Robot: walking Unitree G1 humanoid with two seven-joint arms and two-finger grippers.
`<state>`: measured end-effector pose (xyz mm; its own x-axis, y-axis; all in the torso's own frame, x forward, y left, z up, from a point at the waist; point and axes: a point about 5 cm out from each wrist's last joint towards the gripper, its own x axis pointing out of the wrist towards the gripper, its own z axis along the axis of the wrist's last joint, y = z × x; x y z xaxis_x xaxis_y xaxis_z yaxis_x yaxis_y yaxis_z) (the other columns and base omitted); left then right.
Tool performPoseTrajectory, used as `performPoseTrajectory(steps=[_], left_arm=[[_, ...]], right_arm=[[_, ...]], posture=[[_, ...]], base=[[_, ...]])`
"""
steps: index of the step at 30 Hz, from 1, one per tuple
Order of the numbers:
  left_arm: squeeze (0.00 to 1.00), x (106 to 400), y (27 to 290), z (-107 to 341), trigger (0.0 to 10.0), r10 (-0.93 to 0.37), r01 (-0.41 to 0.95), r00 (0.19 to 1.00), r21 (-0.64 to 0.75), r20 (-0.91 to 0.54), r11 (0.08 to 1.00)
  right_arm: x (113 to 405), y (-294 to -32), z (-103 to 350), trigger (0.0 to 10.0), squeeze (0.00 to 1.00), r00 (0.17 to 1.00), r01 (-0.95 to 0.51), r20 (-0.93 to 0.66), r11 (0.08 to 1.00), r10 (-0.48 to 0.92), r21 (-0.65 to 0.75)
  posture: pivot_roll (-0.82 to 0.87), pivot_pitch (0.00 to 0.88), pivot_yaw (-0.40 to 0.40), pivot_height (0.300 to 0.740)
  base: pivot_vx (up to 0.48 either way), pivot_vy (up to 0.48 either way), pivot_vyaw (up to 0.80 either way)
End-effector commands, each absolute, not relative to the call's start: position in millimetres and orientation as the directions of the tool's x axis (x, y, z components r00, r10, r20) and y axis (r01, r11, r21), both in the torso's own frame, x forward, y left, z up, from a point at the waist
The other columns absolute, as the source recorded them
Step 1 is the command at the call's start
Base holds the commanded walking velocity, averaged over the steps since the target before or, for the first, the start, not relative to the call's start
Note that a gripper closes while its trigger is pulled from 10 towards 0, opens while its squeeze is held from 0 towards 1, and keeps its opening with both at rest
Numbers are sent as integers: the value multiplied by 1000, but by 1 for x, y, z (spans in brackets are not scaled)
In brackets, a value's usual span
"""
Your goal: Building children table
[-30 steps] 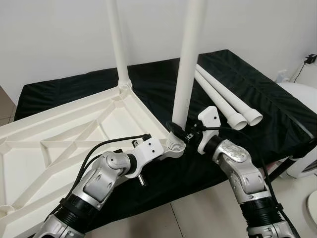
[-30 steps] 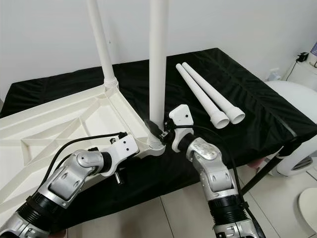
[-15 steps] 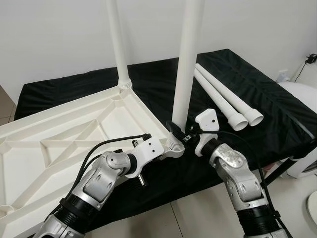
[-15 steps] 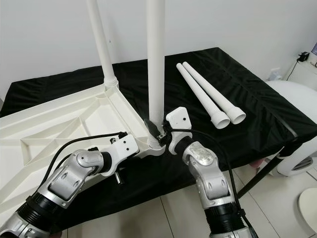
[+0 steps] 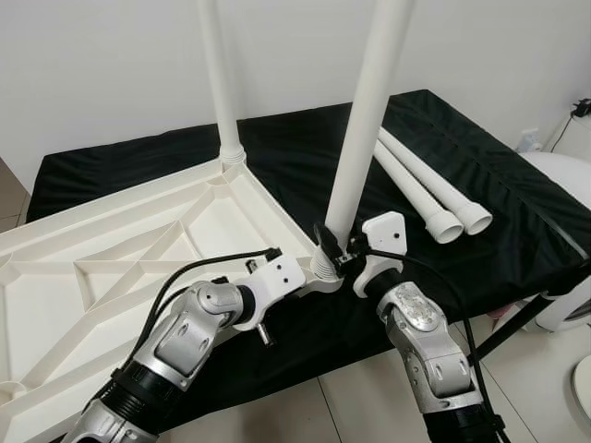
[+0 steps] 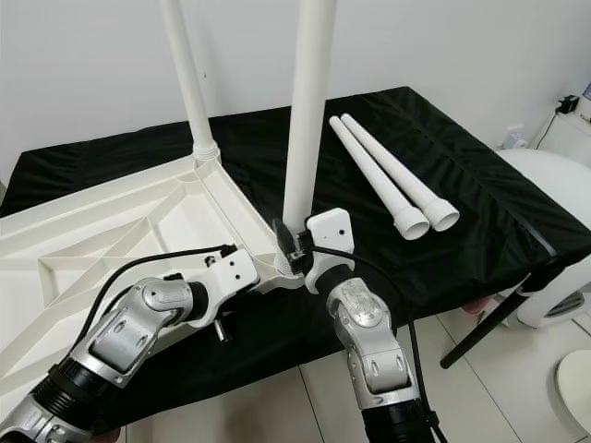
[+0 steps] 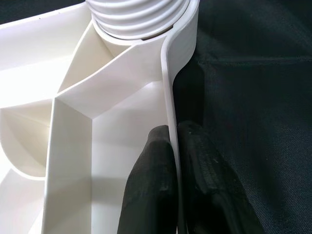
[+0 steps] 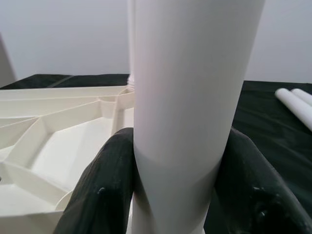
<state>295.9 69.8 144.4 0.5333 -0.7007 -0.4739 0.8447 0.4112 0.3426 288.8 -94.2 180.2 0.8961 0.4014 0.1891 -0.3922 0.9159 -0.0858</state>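
Since a second ago the right arm has swung in toward the lower centre of the head views, and the leg [image 5: 362,138] it holds now leans to the upper right instead of standing nearly straight. Its ribbed foot remains at the near corner socket [image 5: 323,269] of the tabletop [image 5: 111,268], which lies underside up across the left half of the frame on the black-draped bench [image 5: 517,221].

At frame centre the right gripper [image 5: 334,251] has its jaws pinching the leg low on its shaft; the right wrist view shows a black finger [image 8: 105,190] pressed to each side of the white tube. Just left of it, the left gripper [image 7: 171,161] has its jaws closed on the thin outer rim of the tabletop next to that socket, one finger inside the rim and one outside, bracing the corner.

Another leg [image 5: 218,78] already stands upright in the far corner, upper centre. Two spare legs [image 5: 427,189] lie side by side on the cloth at centre right.

My reading is that the step in hand is seating the second leg, and whether the ribbed end is home in the socket cannot be told. The tilt suggests not. The next move probably calls for righting the tube over the socket, then pressing or twisting it down while the left grip keeps the corner from lifting.
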Motion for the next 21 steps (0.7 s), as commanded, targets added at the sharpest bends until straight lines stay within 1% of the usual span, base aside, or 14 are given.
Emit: performPoseTrajectory(steps=[1,7,8,12,15,17,21], left_arm=[[0,297,65,165,10000,-723,802,580,418,-375,426],[0,297,65,166,10000,-723,802,580,418,-376,427],[0,297,65,165,10000,-723,802,580,418,-376,427],[0,297,65,165,10000,-723,802,580,418,-376,427],[0,297,65,166,10000,-722,801,582,418,-375,429],[0,297,65,166,10000,-722,801,583,417,-374,430],[0,296,65,165,10000,-722,802,582,415,-375,430]], right_arm=[[286,-92,151,10000,0,917,-392,52,918,395,-62],[281,-87,149,10000,0,917,-393,52,918,396,-57],[278,-82,149,10000,0,916,-394,58,917,398,-66],[277,-81,149,10000,0,916,-393,61,917,397,-70],[275,-82,147,10000,0,929,-362,58,930,366,-66],[275,-87,144,10000,0,952,-300,44,952,303,-60],[276,-91,143,10000,0,964,-261,35,963,264,-59]], posture=[[-114,101,34,740],[-111,104,38,740],[-111,104,38,740],[-111,104,38,740],[-111,104,38,740],[-109,108,34,740],[-109,108,34,740]], base=[[0,0,0],[0,0,0],[0,0,0],[0,0,0],[0,0,0],[0,0,0],[0,0,0]])
